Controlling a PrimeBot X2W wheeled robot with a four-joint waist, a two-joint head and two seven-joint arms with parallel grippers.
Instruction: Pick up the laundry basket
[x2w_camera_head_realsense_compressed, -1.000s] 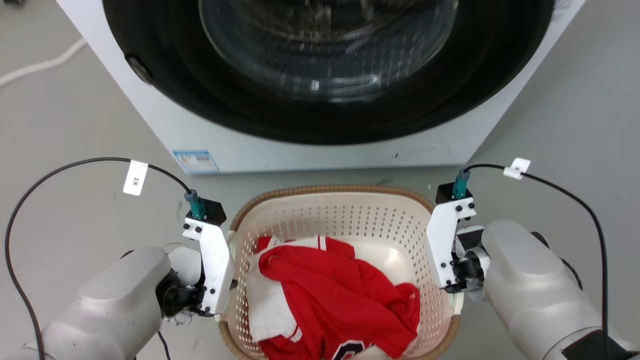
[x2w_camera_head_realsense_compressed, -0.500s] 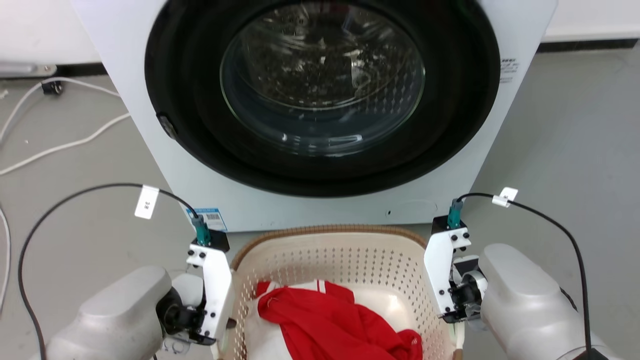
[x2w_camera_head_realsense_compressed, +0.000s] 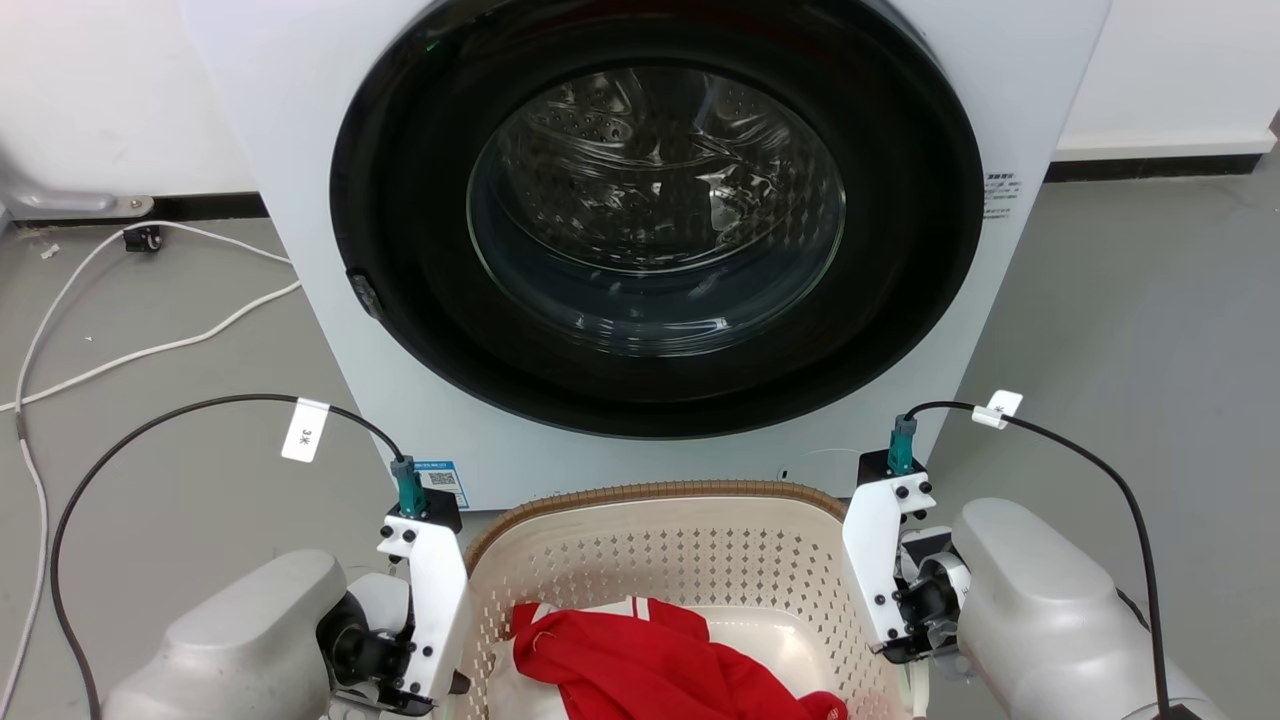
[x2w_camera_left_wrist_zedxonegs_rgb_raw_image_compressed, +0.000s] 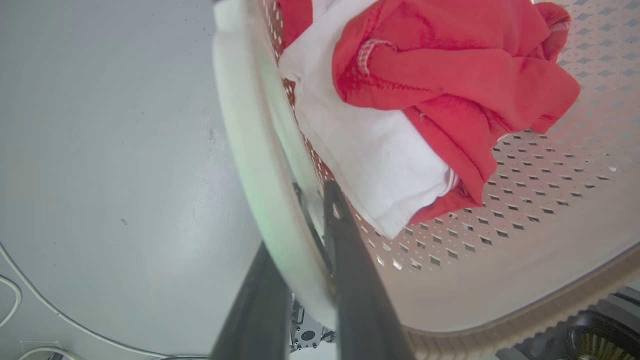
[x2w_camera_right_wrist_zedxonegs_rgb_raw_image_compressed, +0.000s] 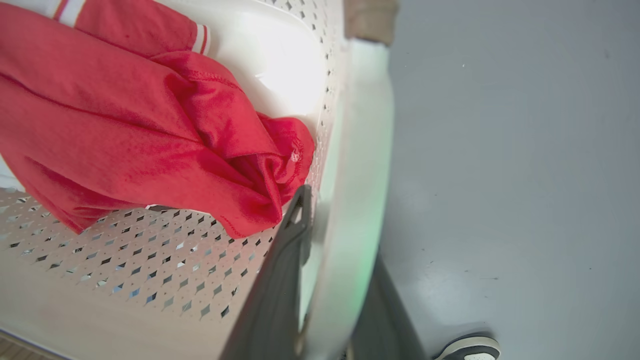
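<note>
One washing machine (x2w_camera_head_realsense_compressed: 640, 250) stands beyond both sets of jaws. One laundry basket (x2w_camera_head_realsense_compressed: 660, 545) spans the gap between the left jaws and the right jaws. It holds one red garment (x2w_camera_head_realsense_compressed: 620, 660) lying over one white garment (x2w_camera_left_wrist_zedxonegs_rgb_raw_image_compressed: 370, 165). The basket has two white handles.

- Left jaws: clamped on the left handle (x2w_camera_left_wrist_zedxonegs_rgb_raw_image_compressed: 260, 165), one finger inside the basket wall, one outside.
- Right jaws: clamped likewise on the right handle (x2w_camera_right_wrist_zedxonegs_rgb_raw_image_compressed: 357, 175).

Forward path is blocked by the washing machine (x2w_camera_head_realsense_compressed: 650, 250) just beyond the laundry basket (x2w_camera_head_realsense_compressed: 650, 545) — floor (x2w_camera_head_realsense_compressed: 1150, 330) is left open either side.
</note>
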